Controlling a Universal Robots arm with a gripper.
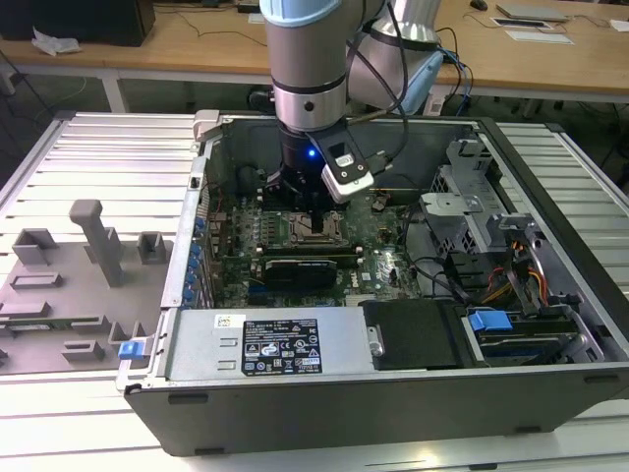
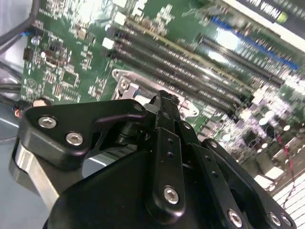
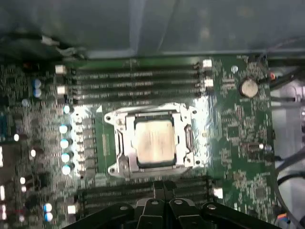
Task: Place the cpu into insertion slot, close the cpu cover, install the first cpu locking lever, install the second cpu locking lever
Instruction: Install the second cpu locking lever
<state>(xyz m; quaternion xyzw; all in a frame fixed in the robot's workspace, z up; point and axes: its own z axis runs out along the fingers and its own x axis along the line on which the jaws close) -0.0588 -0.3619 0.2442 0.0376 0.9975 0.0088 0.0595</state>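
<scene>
Gripper [image 3: 163,187] at lower centre of first wrist view, fingers pressed together, holding nothing, just beside the slot [image 3: 153,141]. Cpu [image 3: 153,143] seated mid-frame in slot, cover [image 3: 125,143] lying flat around it. Green board [image 3: 238,157] surrounding.

Silvery-tan cpu [image 3: 153,143], green circuit board [image 3: 238,143]
</scene>
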